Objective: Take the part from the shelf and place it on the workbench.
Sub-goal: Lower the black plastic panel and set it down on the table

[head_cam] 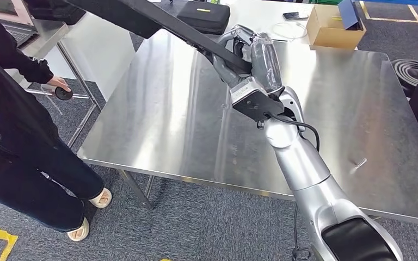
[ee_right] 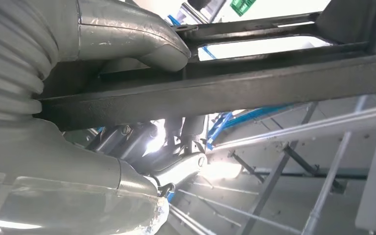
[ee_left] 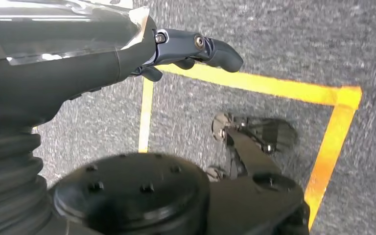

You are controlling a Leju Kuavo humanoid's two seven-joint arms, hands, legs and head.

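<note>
Right hand: the right hand (head_cam: 249, 51) is seen raised over the bench (head_cam: 158, 119), its fingers closed around the part (head_cam: 158, 23); in the right wrist view the thumb (ee_right: 142, 36) is pressed on the upper face of the part (ee_right: 254, 83).
Left hand: the left hand (ee_left: 176, 51) is held over grey carpet with yellow tape lines (ee_left: 254, 83); the fingers (ee_left: 210, 49) are extended and nothing is held.
Part: a long dark metal bar, gripped near one end; from the hand it is extended up and to the left, above the bench, not resting on it.
Writing: none can be read.
Bench: a bare steel top; a black case (head_cam: 204, 16) and a cardboard box (head_cam: 334, 27) are set on a table behind it.
Person: a person in dark clothes (head_cam: 11, 125) is stood at the left, just beside the bench corner.
</note>
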